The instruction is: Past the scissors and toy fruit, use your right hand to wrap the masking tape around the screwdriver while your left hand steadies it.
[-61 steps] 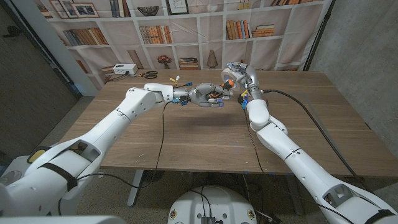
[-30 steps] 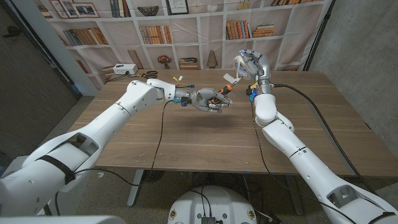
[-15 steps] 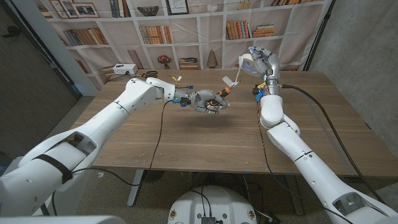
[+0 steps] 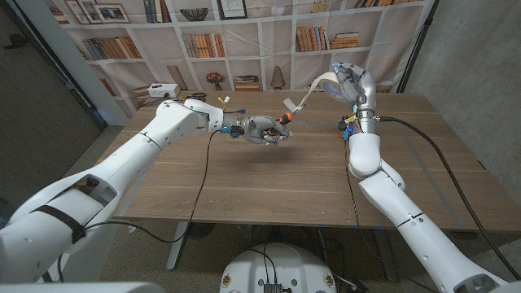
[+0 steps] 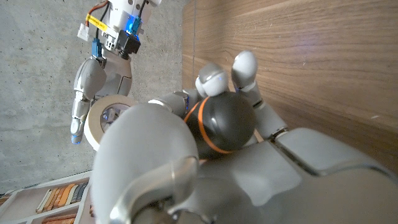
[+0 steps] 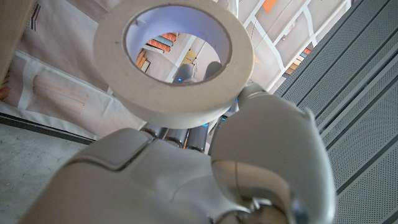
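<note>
The head view looks down from above the table's (image 4: 269, 183) near edge toward the shelves (image 4: 244, 49) at 12 o'clock, arms entering at 7 and 5; the left wrist view sits close behind the left hand (image 5: 205, 155); the right wrist view sits close behind the right hand (image 6: 205, 168); all three share the tape (image 4: 335, 81) (image 5: 102, 118) (image 6: 174, 59).

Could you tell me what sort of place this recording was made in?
Probably a lab or test room dressed up as a study: the bookshelves behind the wooden table look printed on a hanging backdrop, with bare concrete wall beside it and cables running along the robot arms.
</note>
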